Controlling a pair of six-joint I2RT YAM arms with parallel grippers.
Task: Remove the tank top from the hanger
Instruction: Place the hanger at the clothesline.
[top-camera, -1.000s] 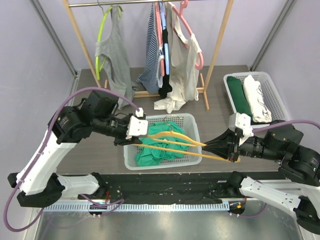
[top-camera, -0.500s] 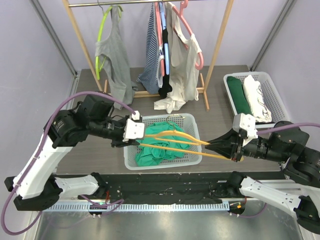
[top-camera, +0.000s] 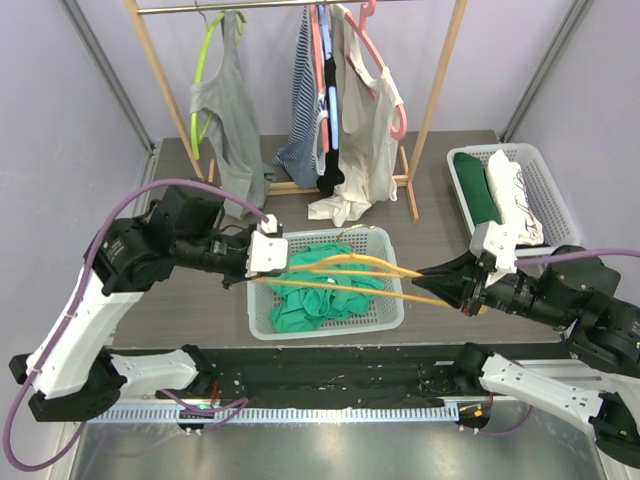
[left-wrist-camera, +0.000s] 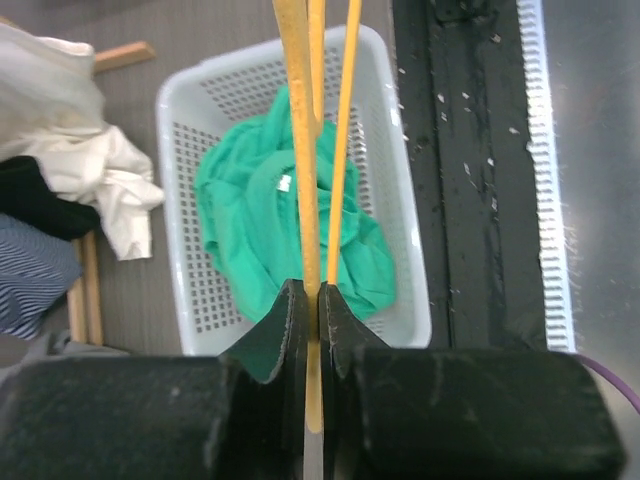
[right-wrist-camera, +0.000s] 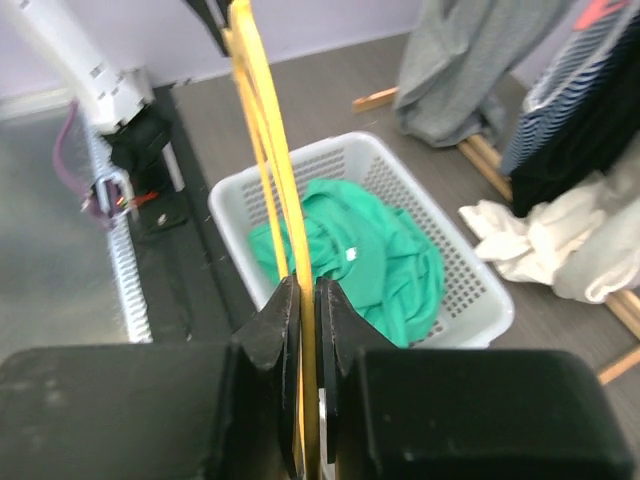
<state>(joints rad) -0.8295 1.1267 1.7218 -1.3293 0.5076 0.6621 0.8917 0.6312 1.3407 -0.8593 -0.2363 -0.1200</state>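
A yellow hanger (top-camera: 350, 280) is stretched level above the white basket (top-camera: 390, 320), held at both ends. My left gripper (top-camera: 262, 277) is shut on its left end, the bar pinched between the jaws (left-wrist-camera: 313, 295). My right gripper (top-camera: 437, 285) is shut on the right end (right-wrist-camera: 306, 285). The green tank top (top-camera: 315, 300) lies crumpled in the basket under the hanger (left-wrist-camera: 308, 150), off it as far as both wrist views show (left-wrist-camera: 260, 230) (right-wrist-camera: 380, 260).
A wooden clothes rack (top-camera: 430, 110) stands behind the basket with a grey top on a green hanger (top-camera: 225, 110) and several garments on pink hangers (top-camera: 365, 120). A white garment (top-camera: 340, 207) lies at its foot. A second basket (top-camera: 545, 175) with folded clothes sits at the right.
My left gripper has closed on the hanger's left end. The hanger has lifted slightly off the green top, and the right gripper has shifted a little to the right with it.
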